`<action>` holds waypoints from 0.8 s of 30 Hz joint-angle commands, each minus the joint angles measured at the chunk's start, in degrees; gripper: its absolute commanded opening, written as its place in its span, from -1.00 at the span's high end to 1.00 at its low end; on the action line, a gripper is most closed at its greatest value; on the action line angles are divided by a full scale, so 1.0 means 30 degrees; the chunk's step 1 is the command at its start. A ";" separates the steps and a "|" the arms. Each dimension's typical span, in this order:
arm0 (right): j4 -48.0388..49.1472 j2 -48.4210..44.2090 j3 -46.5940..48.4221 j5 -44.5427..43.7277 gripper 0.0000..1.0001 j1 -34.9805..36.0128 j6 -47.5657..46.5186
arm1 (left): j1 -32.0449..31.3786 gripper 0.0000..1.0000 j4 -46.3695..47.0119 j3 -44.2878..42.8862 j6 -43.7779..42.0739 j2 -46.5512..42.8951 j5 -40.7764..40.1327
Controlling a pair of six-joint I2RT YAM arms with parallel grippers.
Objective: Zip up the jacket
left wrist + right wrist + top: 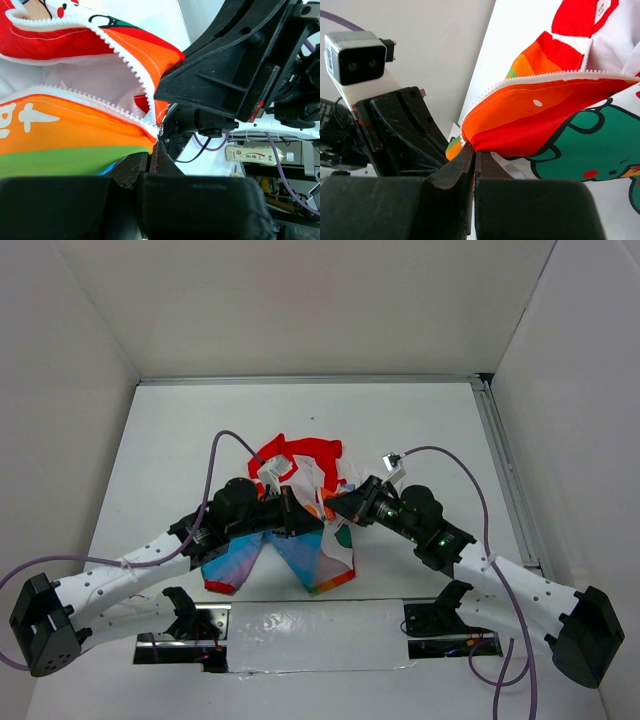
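Clamping the jacket [325, 565] hem: left gripper [154, 152], right gripper [473, 152].

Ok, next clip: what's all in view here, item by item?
jacket: one, white with rainbow panels and red collar, mid-table, front open
zipper: one, white teeth, unzipped
table: one, white, under everything
walls: three, white, around table
foil strip: one, silver, near edge between arm bases
bottle: one, pale, labelled, background of left wrist view
cables: two, purple, along arms
arms: two, white and black, near corners
left gripper: black, shut on jacket where zipper rows meet
right gripper: black, shut on jacket's orange edge
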State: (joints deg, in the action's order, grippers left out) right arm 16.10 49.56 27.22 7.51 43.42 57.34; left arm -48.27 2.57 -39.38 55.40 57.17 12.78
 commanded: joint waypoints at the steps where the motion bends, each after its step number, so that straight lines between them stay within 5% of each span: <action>1: 0.0846 -0.0554 0.1794 -0.2414 1.00 -0.0234 0.1040 | -0.0315 1.00 -0.0797 0.0497 -0.0536 0.0134 0.1981; 9: -0.0034 -0.0026 0.2381 -0.1129 1.00 -0.0733 0.2537 | -0.0697 1.00 -0.1295 0.0792 -0.0154 0.0163 0.1222; 15: -0.0008 -0.0202 0.0919 0.1623 1.00 -0.0616 0.1834 | -0.0697 0.65 -0.1034 0.0000 -0.0301 -0.0071 0.0283; 24: 0.1110 -0.0495 -0.0227 0.1072 1.00 -0.0030 0.1571 | -0.0697 0.36 -0.0504 -0.0205 -0.0215 -0.0480 0.0722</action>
State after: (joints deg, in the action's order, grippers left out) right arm 13.80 49.71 25.69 11.70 42.78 63.13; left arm -49.91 0.51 -38.26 55.46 57.21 13.04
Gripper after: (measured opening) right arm 0.012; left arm 0.311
